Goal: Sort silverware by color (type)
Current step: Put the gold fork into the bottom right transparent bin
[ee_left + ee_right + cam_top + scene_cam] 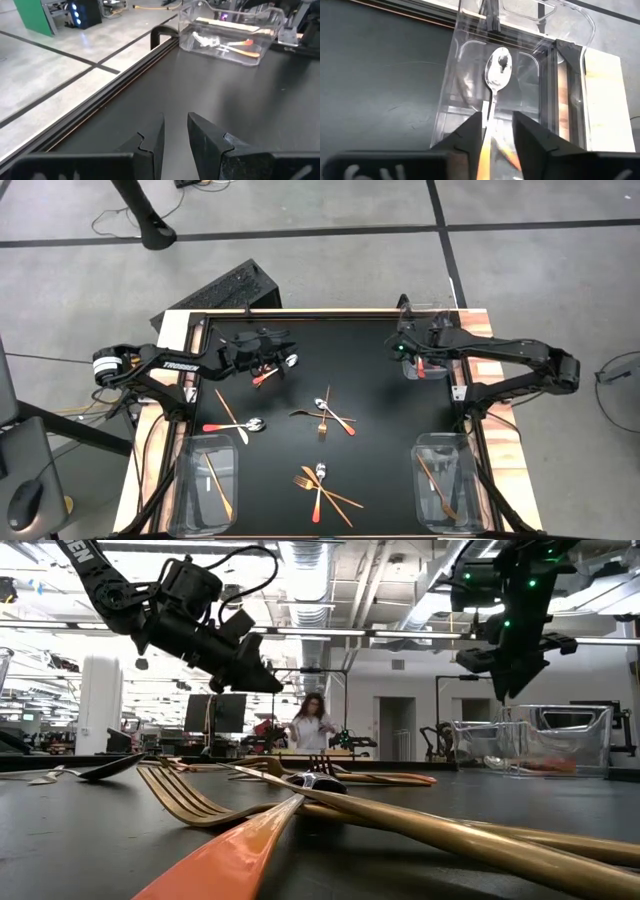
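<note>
We are in a robotics lab or open workshop hall. Behind the black desk (560,802) we see a wide room with exposed ceiling ducts (310,565) and strip lights, monitors (222,712) on benches, and a person (312,720) standing at a far workstation. From above we see a grey concrete floor (330,265) marked with black tape lines, loose cables and a computer mouse.

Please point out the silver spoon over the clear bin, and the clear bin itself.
Shiny silver spoon with red-orange handle (498,70): right wrist view, on its bowl.
Clear plastic bin (465,55): right wrist view, on its bare floor.
</note>
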